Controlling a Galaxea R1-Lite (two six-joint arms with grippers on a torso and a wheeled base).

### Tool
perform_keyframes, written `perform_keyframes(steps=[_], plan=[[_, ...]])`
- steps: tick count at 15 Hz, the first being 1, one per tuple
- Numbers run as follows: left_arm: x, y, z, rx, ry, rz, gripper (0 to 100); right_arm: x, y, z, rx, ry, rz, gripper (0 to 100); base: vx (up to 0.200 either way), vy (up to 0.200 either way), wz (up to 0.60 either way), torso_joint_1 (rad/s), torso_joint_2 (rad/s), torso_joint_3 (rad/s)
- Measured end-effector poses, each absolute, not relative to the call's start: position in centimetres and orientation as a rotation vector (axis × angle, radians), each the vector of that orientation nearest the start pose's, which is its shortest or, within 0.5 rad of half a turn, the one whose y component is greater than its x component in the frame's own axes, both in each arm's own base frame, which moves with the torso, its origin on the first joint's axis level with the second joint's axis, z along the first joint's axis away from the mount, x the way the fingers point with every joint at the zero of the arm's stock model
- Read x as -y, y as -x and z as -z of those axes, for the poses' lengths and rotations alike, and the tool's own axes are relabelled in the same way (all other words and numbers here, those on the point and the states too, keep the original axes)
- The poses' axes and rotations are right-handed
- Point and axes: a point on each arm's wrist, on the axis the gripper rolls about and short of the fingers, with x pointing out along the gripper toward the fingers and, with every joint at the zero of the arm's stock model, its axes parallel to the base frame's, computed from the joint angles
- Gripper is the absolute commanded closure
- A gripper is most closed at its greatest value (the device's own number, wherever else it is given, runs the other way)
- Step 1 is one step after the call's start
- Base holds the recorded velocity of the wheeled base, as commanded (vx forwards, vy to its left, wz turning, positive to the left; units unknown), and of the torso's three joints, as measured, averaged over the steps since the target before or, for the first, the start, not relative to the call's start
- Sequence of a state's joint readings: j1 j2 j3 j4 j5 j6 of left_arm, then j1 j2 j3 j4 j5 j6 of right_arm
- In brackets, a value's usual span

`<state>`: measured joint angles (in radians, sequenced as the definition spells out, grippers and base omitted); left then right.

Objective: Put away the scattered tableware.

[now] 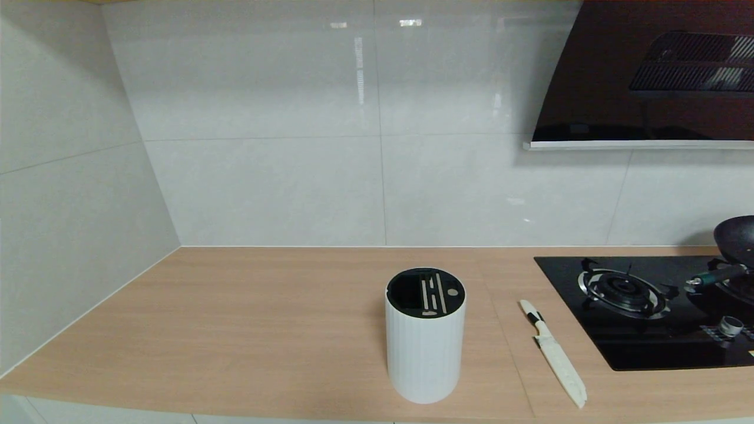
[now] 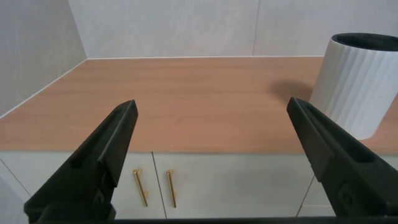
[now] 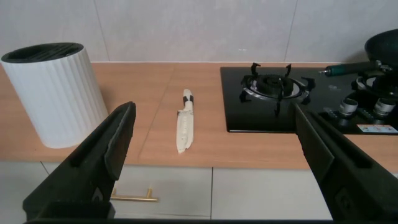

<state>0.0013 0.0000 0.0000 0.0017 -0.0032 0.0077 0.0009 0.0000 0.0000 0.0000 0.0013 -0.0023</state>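
Head view: a white knife (image 1: pixel 554 353) lies flat on the wooden counter (image 1: pixel 235 330), near the right side of the upright white ribbed holder (image 1: pixel 424 353) but not touching it.

Nearest, in front of the counter's edge, the left gripper (image 2: pixel 211 109) has its fingers spread wide and empty, facing bare wood left of the holder. The right gripper (image 3: pixel 214 112) is equally spread and empty, facing the knife. Beyond the knife to the right sits the black gas hob (image 1: pixel 648 318), with a dark pan (image 1: pixel 736 238) on its far-right burner.

White ribbed holder (image 1: pixel 424 353), cream knife (image 1: pixel 554 354), black hob (image 1: pixel 648 352)
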Motion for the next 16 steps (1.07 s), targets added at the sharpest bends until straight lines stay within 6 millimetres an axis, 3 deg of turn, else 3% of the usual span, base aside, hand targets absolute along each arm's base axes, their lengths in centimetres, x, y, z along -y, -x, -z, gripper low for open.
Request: perform_keyframes(steps=[8, 12, 16], plan=[[0.0, 2.3, -7.5, -0.002, -0.008, 0.002, 0, 0.1, 2.4, -8.2, 0.035, 0.037, 0.035, 0, 0.0, 0.0, 0.0, 0.0, 0.0, 0.0], [0.0, 2.3, -7.5, -0.002, -0.008, 0.002, 0, 0.1, 3.5, -11.9, 0.128, -0.042, 0.021, 0, 0.0, 0.0, 0.0, 0.0, 0.0, 0.0], [0.0, 2.3, -7.5, -0.002, -0.007, 0.002, 0, 0.0, 1.5, -16.1, 0.023, -0.042, -0.108, 0, 0.0, 0.0, 0.0, 0.0, 0.0, 0.0]])
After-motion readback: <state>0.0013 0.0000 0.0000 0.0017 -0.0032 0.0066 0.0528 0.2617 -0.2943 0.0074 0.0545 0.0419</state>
